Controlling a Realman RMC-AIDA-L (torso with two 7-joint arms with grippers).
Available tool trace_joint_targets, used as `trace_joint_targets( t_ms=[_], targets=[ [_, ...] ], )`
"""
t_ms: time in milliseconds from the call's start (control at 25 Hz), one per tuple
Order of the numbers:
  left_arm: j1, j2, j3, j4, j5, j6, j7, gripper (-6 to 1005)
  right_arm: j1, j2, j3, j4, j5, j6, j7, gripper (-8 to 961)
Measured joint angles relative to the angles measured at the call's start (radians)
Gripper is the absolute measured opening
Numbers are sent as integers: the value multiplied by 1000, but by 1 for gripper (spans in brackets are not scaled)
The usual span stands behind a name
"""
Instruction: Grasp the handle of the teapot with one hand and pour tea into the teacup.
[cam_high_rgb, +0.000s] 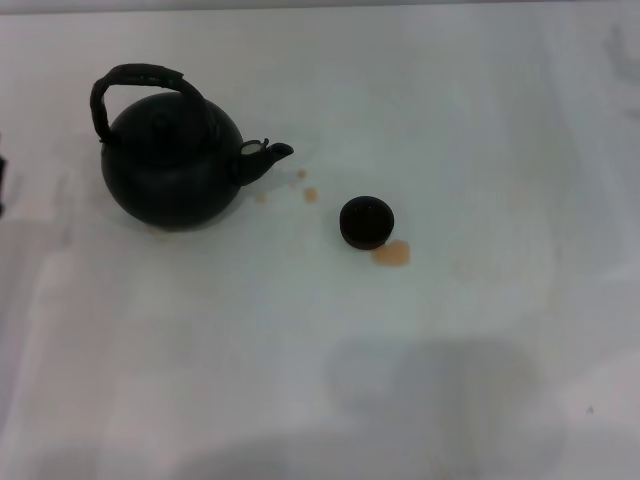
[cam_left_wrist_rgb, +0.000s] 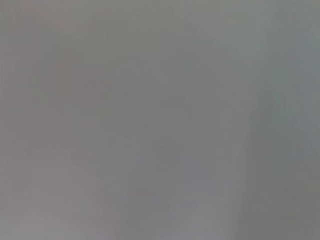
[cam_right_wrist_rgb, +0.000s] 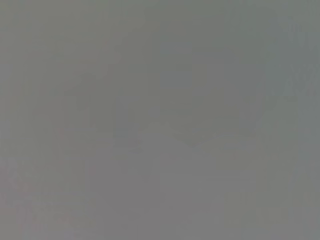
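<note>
The teapot (cam_high_rgb: 172, 165) stands upright on the white table (cam_high_rgb: 300, 350), toward the far left of the head view, a large round black pot with its lid on. Its handle (cam_high_rgb: 135, 80), a dark wrapped-looking arch, rises over the top of the pot and leans a little toward the left side. The short curved spout (cam_high_rgb: 268, 156) points to the right, toward the teacup (cam_high_rgb: 366, 221), which sits on the table well apart from the pot, to the right of it and slightly nearer the robot. The teacup is small, round, dark and without a handle, and it stands upright. Just beside the cup, touching its near right edge, lies an orange-brown tea stain (cam_high_rgb: 391, 254) on the table. A few smaller spots of the same colour (cam_high_rgb: 310, 194) lie between the spout and the cup, close under the spout's tip. Nothing holds the teapot or the cup. Neither the left pincer nor the right pincer appears in the head view, and both wrist views show only a plain grey blur with no fingers in it, so whether either pincer is apart or together cannot be told. A thin dark shape (cam_high_rgb: 3, 185) shows at the very left edge of the head view, level with the teapot; what it is cannot be told.
</note>
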Motion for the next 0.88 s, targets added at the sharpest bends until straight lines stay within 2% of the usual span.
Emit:
trace_joint_targets(
  t_ms=[240,440,600,880],
  targets=[
    [-14,2,0,-68,-61,4,8,508,18,4,-96,0,-2,-4,-6,830],
    [-24,3,0,-79,-147,-3,4,513,46,4,-202,-2,-2,28,-33,831],
    [-53,4,-2,-124,-207,-23,3,516,57,4,-209,-3,-1,47,-38,834],
    [-64,3,-2,-121,-270,-28,3,515,59,4,-202,-13,6,74,-38,838]
  ],
)
